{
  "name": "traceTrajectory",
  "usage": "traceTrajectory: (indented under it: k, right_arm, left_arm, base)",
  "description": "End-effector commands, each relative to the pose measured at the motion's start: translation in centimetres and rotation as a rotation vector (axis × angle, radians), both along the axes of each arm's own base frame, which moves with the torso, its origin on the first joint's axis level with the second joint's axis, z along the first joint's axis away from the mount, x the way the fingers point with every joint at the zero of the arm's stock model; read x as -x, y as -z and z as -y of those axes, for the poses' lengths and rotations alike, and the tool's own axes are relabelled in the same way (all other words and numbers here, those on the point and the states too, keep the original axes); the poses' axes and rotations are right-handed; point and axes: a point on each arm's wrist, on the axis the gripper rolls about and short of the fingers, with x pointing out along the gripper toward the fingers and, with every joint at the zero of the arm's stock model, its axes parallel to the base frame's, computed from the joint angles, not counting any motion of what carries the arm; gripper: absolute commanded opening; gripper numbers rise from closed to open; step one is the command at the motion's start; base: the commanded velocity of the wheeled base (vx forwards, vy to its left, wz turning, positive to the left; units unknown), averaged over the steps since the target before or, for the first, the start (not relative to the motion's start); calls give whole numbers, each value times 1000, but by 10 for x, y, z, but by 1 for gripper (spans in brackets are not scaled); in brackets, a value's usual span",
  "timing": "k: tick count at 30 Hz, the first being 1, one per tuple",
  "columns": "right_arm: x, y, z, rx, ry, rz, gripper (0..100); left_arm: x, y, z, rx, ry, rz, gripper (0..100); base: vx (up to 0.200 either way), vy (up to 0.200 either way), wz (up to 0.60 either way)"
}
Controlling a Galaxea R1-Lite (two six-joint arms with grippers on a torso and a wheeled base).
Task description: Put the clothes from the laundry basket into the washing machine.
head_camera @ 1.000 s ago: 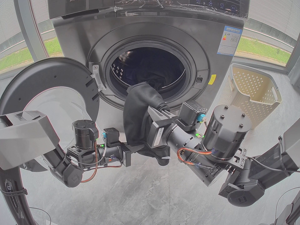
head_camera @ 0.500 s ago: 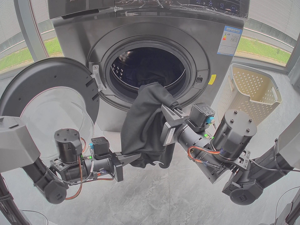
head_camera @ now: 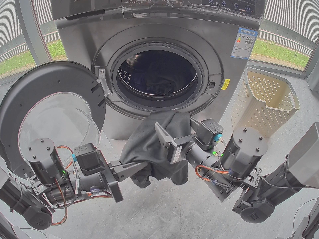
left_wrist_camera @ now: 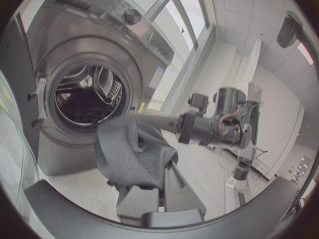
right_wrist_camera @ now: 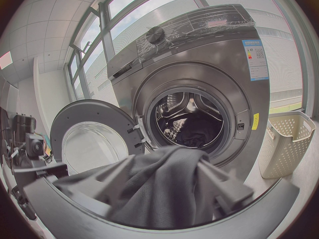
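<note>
Low before the open washing machine (head_camera: 159,30) hangs a dark grey, fine-mesh garment (head_camera: 154,141), crumpled and sagging. My left gripper (head_camera: 143,166) pinches its lower fold tight; my right gripper (head_camera: 173,126) stands wide, cloth draped between its fingers.

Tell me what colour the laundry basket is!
The laundry basket is cream, dotted with small holes; clearest in the head view.

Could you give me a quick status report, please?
Left gripper shut on dark garment. Right gripper open, garment draped across it. Washer door open, garment outside the drum.
</note>
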Motion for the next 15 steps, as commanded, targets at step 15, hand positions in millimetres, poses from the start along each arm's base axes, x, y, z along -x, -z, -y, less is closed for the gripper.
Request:
traceTrajectory:
  k: [15]
  right_arm:
    - [-4,20,11,66,119,-59,100]
  left_arm:
    - [-21,-48,9,210,-158,150,0]
  base:
    - [0,0,0]
